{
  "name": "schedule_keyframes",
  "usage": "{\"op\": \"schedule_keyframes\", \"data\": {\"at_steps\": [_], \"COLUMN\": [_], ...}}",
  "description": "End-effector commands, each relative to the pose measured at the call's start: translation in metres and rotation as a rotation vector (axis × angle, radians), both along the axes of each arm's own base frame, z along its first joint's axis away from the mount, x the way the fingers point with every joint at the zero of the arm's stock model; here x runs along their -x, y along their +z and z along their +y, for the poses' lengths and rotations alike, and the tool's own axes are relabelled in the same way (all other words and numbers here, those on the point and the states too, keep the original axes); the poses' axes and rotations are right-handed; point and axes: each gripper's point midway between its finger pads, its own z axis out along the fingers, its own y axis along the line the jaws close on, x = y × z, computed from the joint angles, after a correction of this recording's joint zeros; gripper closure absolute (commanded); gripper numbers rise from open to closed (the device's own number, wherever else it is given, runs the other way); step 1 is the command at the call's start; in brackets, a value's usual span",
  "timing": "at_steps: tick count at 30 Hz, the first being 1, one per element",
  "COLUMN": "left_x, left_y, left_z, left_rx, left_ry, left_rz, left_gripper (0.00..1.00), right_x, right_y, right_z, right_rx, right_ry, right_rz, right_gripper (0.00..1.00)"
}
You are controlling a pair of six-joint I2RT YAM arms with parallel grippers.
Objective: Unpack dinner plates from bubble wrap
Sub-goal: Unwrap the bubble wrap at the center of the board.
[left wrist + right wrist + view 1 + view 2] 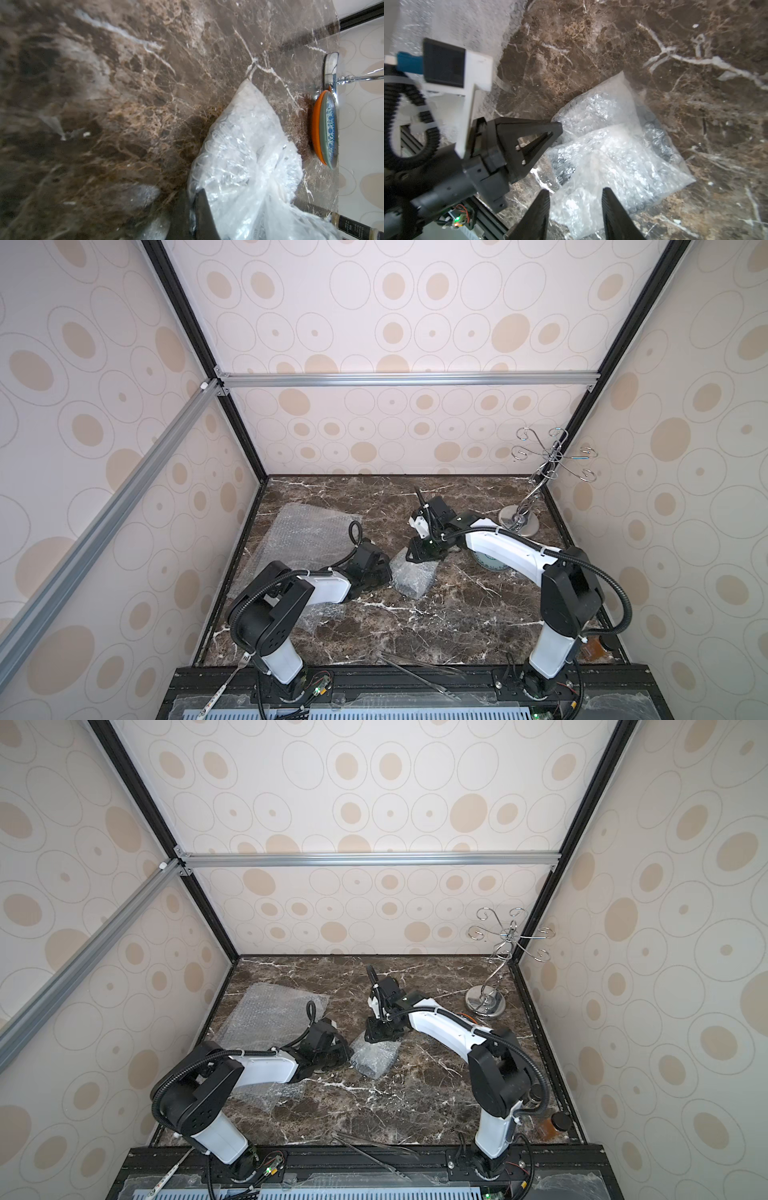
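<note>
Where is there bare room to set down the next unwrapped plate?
Widest bare marble: front centre, between the wrapped bundle and the tongs. Crowded: left side under bubble wrap sheets; right, stacked plates by the wire stand.

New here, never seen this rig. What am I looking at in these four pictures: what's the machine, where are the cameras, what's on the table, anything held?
Two robot arms stand at the near edge of a marble table, each ending in a two-fingered claw. Both top views look down on the whole scene; the other two pictures come from a camera on each wrist. In the middle lies a bubble-wrap bundle with something dark inside. The left claw is shut, apparently pinching the bundle's edge; the right claw hangs open over it. A flat bubble-wrap sheet lies on the left side. An orange plate and a pale patterned plate are stacked near a wire stand.
</note>
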Motion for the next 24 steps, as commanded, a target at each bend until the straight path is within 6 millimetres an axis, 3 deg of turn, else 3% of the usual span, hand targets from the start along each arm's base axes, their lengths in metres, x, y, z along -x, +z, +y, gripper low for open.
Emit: {"op": "schedule_keyframes", "data": {"at_steps": [1,13,24], "left_x": [0.015,0.016,0.017], "left_y": [-0.015,-0.008,-0.009], "left_z": [0.016,0.013,0.012], "left_rx": [-0.069,-0.036,-0.017], "left_ry": [0.01,0.009,0.011], "left_rz": [0.057,0.04,0.043], "left_gripper": [1.0,1.0,1.0], "right_x": [0.004,-0.007,-0.008], "right_y": [-0.019,-0.035,-0.049], "right_z": [-0.006,0.017,0.036], "right_rx": [0.088,0.106,0.109], "right_ry": [0.067,0.173,0.231], "right_rz": [0.032,-0.009,-0.036], "right_gripper": [0.55,0.52,0.58]}}
